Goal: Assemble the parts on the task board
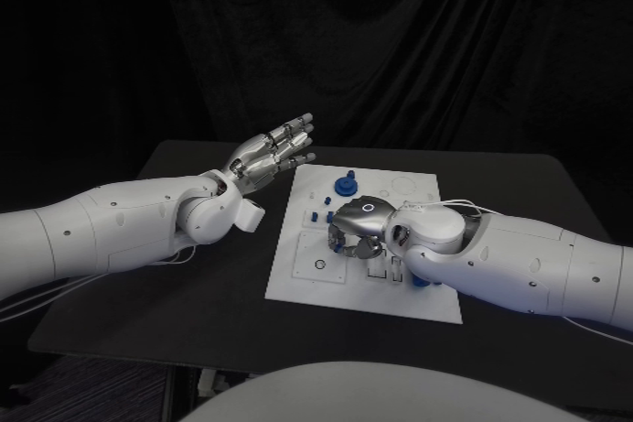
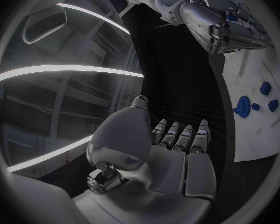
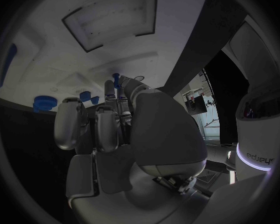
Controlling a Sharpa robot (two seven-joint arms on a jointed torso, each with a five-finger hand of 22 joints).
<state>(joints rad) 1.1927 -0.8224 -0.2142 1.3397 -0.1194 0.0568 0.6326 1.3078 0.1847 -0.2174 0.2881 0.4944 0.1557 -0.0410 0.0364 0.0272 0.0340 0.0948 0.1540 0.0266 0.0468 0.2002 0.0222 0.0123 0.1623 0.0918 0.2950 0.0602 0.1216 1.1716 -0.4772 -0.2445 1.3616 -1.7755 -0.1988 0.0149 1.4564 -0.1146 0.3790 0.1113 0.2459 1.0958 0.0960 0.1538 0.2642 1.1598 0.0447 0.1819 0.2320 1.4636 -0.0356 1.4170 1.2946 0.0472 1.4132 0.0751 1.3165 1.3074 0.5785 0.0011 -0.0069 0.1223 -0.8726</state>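
Right hand (image 1: 359, 228) low over board (image 1: 409, 305), left hand (image 1: 273, 153) idle.
Right fingers curl down at board's middle; a blue peg (image 3: 115, 79) sits at the fingertips, grip cannot tell. Left hand is spread flat, holding nothing, off the board's far-left corner. Blue parts (image 1: 346, 184) stand at far edge. Risk: peg slips or jams tilted.

One reading only: mirrored lettering, roughly "sharpa" reversed, on the white robot body at the lower right of the right wrist view; nothing else is legible.
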